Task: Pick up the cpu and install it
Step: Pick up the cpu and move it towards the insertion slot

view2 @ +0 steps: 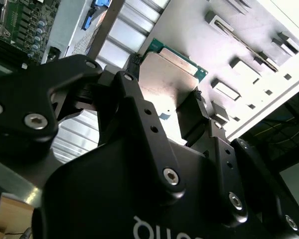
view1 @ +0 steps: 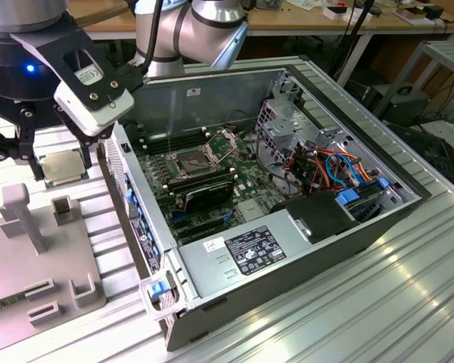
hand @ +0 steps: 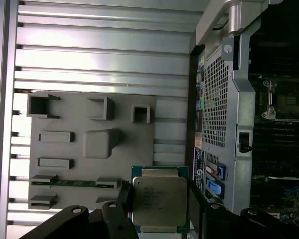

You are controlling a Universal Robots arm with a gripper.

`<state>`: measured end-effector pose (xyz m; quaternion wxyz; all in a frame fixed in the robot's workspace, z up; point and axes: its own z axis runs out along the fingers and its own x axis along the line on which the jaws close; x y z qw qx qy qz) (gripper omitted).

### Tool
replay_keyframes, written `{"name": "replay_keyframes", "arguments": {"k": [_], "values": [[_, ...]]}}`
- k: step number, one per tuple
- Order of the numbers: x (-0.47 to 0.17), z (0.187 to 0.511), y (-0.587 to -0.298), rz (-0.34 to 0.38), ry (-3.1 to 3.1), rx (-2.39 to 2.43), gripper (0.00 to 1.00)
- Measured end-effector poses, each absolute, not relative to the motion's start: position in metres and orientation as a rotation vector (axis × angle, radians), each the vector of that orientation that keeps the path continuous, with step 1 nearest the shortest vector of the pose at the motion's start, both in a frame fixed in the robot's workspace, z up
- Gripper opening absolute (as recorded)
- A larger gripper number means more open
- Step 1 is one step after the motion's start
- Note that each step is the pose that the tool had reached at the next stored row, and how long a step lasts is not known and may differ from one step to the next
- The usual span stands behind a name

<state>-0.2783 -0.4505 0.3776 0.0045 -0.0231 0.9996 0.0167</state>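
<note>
Hand [view1: 63,161] clamped on 2 edges of cpu [view1: 64,169], level above fixture plate [view1: 30,249] on desk [view1: 408,287]; socket [view1: 197,161] inside computer case [view1: 204,94] lies toward the exterior view's right, beyond the case wall.

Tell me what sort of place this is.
Likely a robotics lab bench: an open computer case on a slotted aluminium table, a grey fixture plate beside it, the gripper clamped on a cpu, cluttered wooden desks behind.

cpu [view1: 64,168]: in the pincer [view1: 63,163], above the fixture plate [view1: 15,265], near the case wall
fixture plate: on the tabletop [view1: 378,302], at the exterior view's left of the case [view1: 204,98]
socket [view1: 193,161]: inside the case
</note>
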Motion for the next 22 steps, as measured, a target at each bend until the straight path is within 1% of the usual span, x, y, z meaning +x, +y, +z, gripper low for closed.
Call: {"name": "replay_keyframes", "arguments": {"k": [22], "values": [[-0.235, 0.378, -0.450, 0.052, 3.131, -0.072, 0.55]]}}
